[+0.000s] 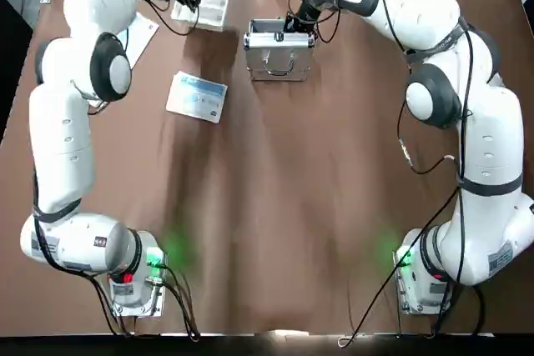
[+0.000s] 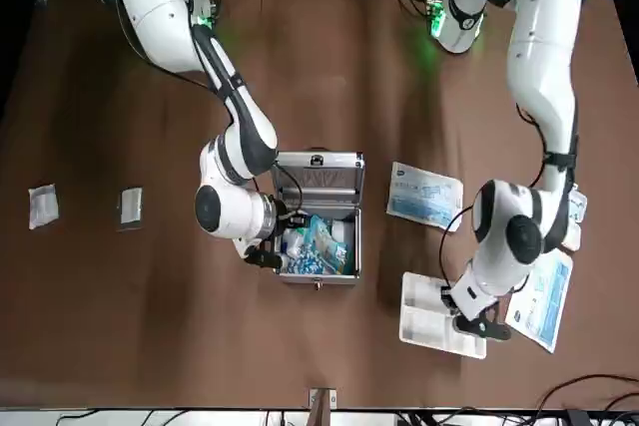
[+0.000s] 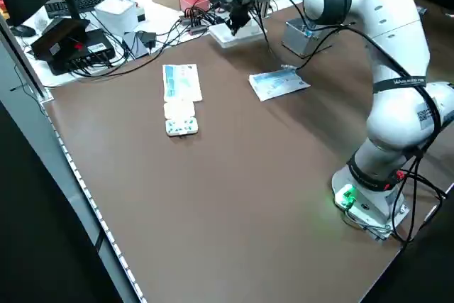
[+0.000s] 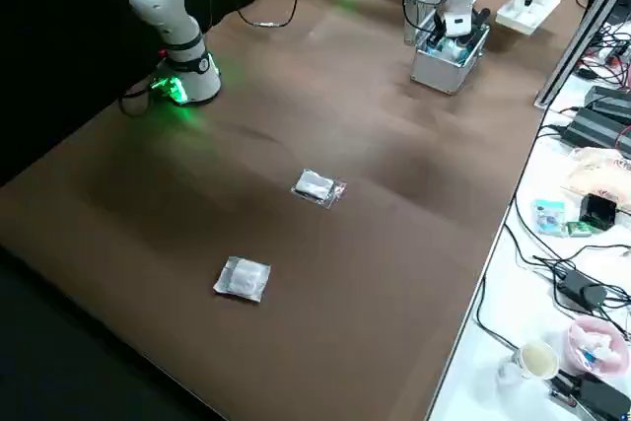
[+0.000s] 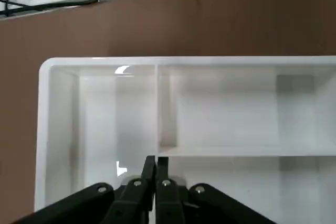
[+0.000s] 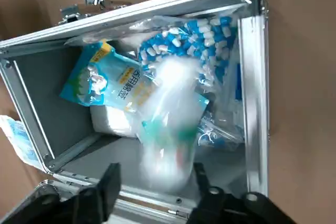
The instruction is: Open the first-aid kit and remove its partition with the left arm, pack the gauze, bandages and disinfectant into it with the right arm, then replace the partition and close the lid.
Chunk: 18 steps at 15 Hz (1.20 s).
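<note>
The right claw [image 6: 157,179] is open above the case [image 6: 254,103]; the disinfectant [image 6: 170,129] is just beyond its fingers, whether falling or resting I cannot tell. Gauze and bandages seem not yet packed. At far left, the left claw [image 5: 156,160] is closed over the removed partition [image 5: 97,129]. Packing the rest, replacing the partition and closing the lid [image 2: 318,175] remain.

Top: overhead, straight down | front: 12 o'clock, facing robot | sides: 9 and 3 o'clock, raised, diagonal | wrists: close-up | top+front share case [image 1: 279,54]
</note>
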{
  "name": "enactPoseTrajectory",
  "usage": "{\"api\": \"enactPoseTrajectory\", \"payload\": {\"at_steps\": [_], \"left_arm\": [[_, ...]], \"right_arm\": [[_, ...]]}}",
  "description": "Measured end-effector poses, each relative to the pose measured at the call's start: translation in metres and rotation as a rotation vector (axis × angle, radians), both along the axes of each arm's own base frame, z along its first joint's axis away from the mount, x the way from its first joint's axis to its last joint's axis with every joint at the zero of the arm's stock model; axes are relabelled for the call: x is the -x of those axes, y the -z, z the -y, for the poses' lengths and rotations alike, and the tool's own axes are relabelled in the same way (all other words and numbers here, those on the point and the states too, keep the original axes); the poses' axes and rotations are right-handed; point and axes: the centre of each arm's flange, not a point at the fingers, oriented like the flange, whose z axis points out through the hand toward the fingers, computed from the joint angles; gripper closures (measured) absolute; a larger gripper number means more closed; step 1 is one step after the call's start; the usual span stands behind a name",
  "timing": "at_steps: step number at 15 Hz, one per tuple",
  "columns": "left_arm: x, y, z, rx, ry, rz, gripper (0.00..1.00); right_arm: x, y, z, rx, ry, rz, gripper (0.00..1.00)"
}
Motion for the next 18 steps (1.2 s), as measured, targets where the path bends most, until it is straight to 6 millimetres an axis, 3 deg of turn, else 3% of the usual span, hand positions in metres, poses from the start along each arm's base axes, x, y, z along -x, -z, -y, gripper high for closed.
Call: {"api": "enactPoseTrajectory", "payload": {"at_steps": [1,2,3,6,8,12,15,18], "left_arm": [[0.0,0.013,0.004,-0.003,0.007,0.012,0.96],[0.001,0.034,0.009,-0.005,0.017,0.025,0.96],[0.001,0.04,0.009,-0.006,0.018,0.024,0.96],[0.001,0.043,0.009,-0.005,0.019,0.031,0.94],[0.0,0.042,0.009,-0.004,0.019,0.035,0.81],[-0.002,0.038,0.006,-0.002,0.01,0.04,0.76],[-0.006,0.009,-0.005,-0.001,-0.036,0.038,0.51],[0.001,-0.057,-0.012,-0.031,-0.071,-0.034,0.24]], "right_arm": [[0.0,-0.001,0.0,-0.002,-0.004,0.004,0.28],[-0.002,-0.004,0.0,-0.006,-0.01,0.017,0.09],[-0.004,-0.006,0.001,-0.008,-0.009,0.025,0.02],[-0.015,-0.02,0.009,-0.013,0.003,0.055,0.02],[-0.024,-0.033,0.02,-0.008,0.005,0.064,0.02],[-0.03,-0.047,0.058,0.028,-0.013,-0.027,0.02],[-0.046,-0.071,0.107,0.053,0.025,-0.04,0.02],[-0.059,-0.106,0.176,0.146,0.074,-0.015,0.01]]}}
